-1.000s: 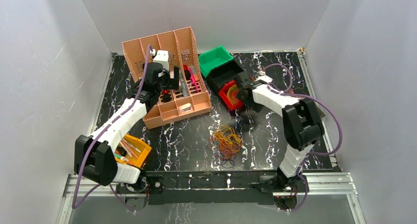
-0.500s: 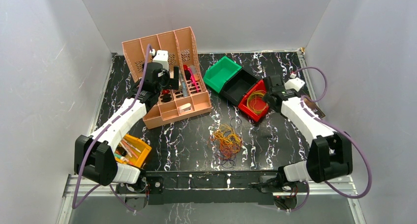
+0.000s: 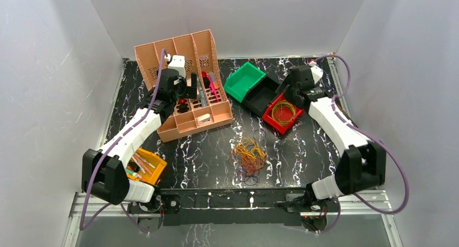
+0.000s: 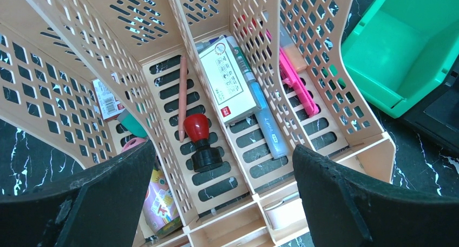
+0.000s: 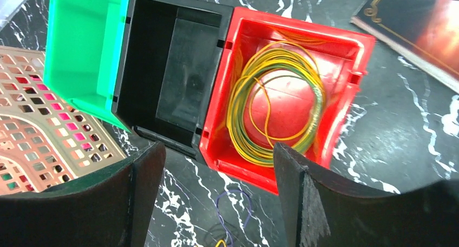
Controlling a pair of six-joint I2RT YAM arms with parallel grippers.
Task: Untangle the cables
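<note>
R gripper point(image 5: 214, 174) hangs empty, jaws apart, over red bin point(image 5: 303, 26) w/ one yellow coil point(image 5: 238, 122) inside. Other cables point(image 3: 249, 156) lie tangled mid-table. L gripper point(image 4: 222, 166) gapes above organizer point(image 4: 81, 41). Next, prob: pluck another loop free.

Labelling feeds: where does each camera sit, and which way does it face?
Top: above and behind the bases, looking down at the table; left arm and right arm show.
Left wrist: looks down into the organizer; open left tool below.
Right wrist: over the red bin holding cables; open right tool below.
Shared: green bin, all three.
</note>
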